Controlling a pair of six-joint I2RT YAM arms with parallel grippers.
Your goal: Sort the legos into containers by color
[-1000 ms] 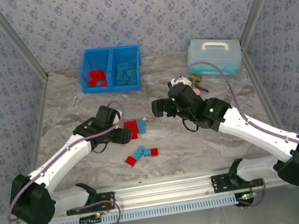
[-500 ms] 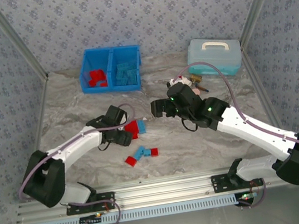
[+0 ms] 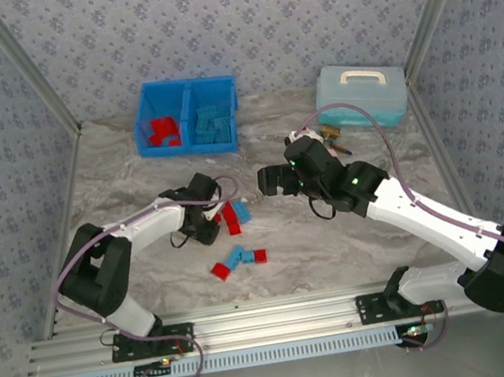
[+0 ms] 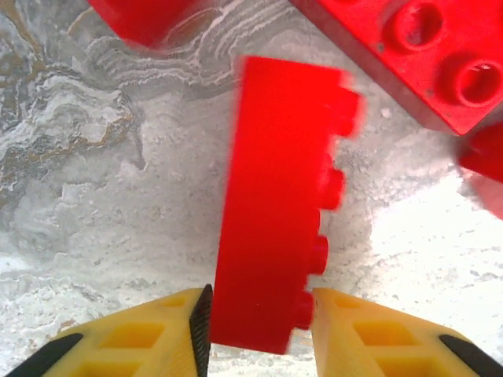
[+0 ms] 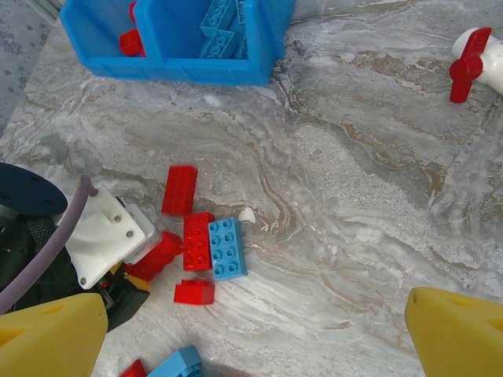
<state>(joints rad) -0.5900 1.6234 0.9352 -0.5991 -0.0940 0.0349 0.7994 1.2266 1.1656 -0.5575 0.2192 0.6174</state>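
Observation:
My left gripper [image 4: 259,322] is shut on a red lego [image 4: 275,212] that stands on its side on the table, studs facing right. From above, this gripper [image 3: 212,225] sits at the left of a cluster of red [image 3: 230,215] and blue [image 3: 240,211] legos. Nearer the front lie a red lego [image 3: 220,271], two blue ones [image 3: 237,256] and another red one [image 3: 260,255]. The blue bin [image 3: 191,145] at the back holds red legos [image 3: 163,131] in its left compartment and blue ones [image 3: 214,123] in its right. My right gripper [image 5: 255,338] hangs open above the table, empty.
A pale teal lidded box [image 3: 361,94] stands at the back right. A white valve with a red handle lies on the marble near it, just behind the right arm. Metal frame posts bound the table on both sides.
My left gripper came down at the cluster and closed its jaws on the red lego. The right arm has hardly moved.

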